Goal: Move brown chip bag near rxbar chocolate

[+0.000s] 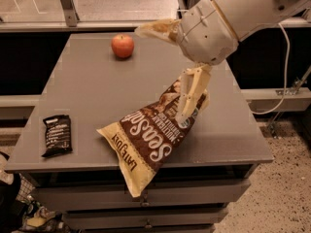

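The brown chip bag (155, 142) lies slanted at the table's front middle, and its tan lower end sticks out over the front edge. My gripper (161, 76) is above the bag's upper right end. Its fingers are spread wide: one points up and left (155, 29), the other points down and lies across the bag's top end (191, 98). The bag is not between them. The rxbar chocolate (57, 135), a small black wrapper, lies flat near the front left corner, about a bag's width left of the bag.
A red apple (122, 45) sits at the back of the grey table (87, 86). Drawers are below the front edge. A white cable (284, 67) hangs at the right by the arm. The floor lies to the right and clutter at lower left.
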### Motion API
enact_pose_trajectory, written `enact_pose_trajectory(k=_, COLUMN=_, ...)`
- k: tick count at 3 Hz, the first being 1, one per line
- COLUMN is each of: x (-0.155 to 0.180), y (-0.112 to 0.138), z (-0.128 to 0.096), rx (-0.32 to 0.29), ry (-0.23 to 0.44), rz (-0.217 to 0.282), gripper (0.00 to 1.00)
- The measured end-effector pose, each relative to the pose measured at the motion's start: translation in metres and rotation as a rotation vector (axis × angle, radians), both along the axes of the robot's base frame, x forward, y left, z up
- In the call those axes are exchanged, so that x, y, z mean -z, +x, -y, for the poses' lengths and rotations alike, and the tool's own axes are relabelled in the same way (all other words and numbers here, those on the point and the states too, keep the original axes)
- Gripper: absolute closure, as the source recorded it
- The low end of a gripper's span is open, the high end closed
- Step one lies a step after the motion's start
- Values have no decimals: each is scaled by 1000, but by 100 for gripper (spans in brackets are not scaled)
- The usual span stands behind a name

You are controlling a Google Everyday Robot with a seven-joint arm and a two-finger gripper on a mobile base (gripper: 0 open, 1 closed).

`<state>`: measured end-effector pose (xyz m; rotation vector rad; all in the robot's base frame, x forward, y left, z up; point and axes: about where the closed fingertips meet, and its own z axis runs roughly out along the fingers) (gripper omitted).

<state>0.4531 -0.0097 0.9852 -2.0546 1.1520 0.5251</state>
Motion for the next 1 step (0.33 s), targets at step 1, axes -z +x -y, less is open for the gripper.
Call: enact_pose_trajectory(k=1, x=0, y=0, z=0, rx=0, ry=0, rz=0, gripper=0)
